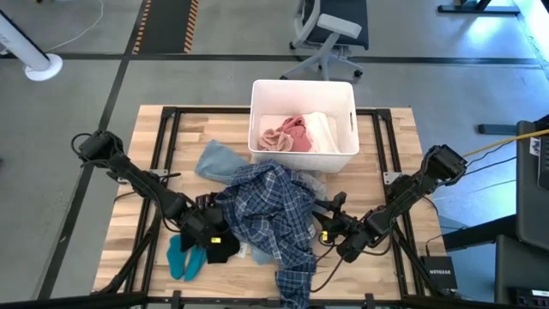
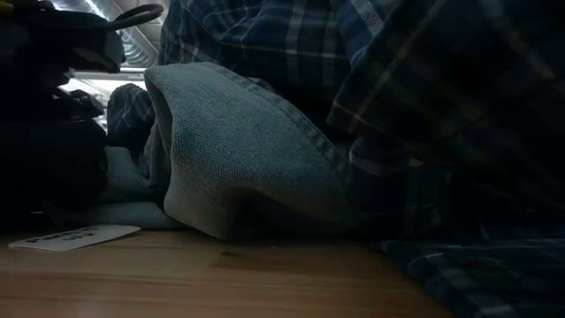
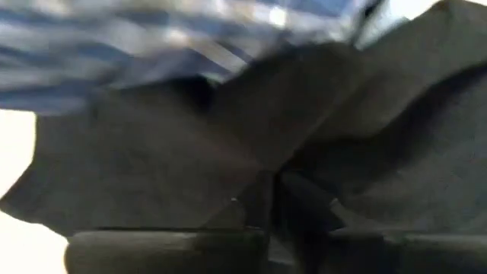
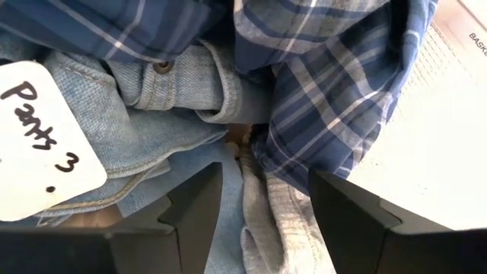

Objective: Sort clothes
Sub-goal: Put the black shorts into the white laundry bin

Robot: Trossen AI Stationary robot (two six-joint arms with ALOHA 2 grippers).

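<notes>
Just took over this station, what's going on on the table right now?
A clothes-sorting job is under way. The white bin already holds a pink garment and a white one. A pile remains in front of it: a blue plaid shirt, a light blue denim piece, black fabric and a teal item. The left gripper is pressed into the black fabric; the right gripper is open at the pile's edge.

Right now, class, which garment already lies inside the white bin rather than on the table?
The pink garment, crumpled inside the white bin. The plaid shirt, teal piece and light blue piece all lie on the table.
</notes>
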